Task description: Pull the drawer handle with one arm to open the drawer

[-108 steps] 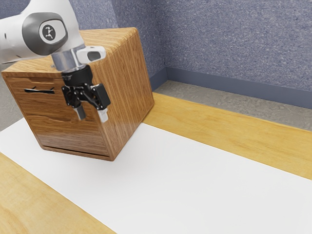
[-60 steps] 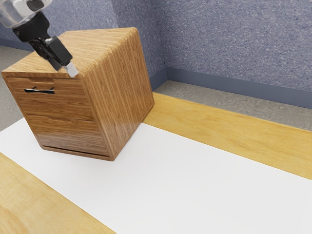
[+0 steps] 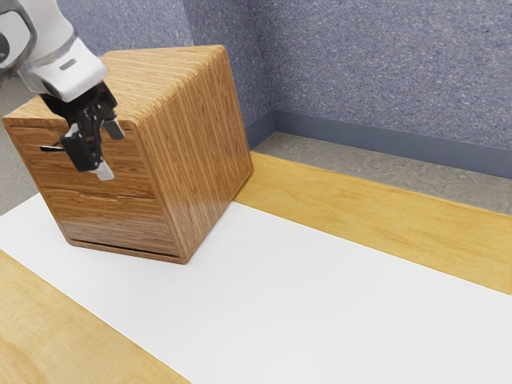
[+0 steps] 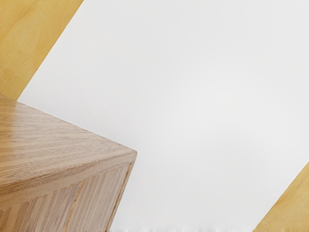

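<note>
A wooden cabinet stands on the white mat at the exterior view's left, its drawer fronts facing the lower left. The top drawer front sits flush with the cabinet and carries a thin black handle; only the handle's left end shows beside my hand. My black gripper hangs in front of that drawer front, just right of the handle, open, with one white-tipped finger up and one down and nothing between them. In the wrist view a top corner of the cabinet shows at the lower left.
The white mat covers the middle of the wooden table, with open room to the exterior view's right of the cabinet. A lower drawer front sits beneath the top one. A blue-grey wall stands behind.
My hand rose from the cabinet's front corner to above its top left, then came down in front of the top drawer, right beside the handle. The drawer has not moved.
</note>
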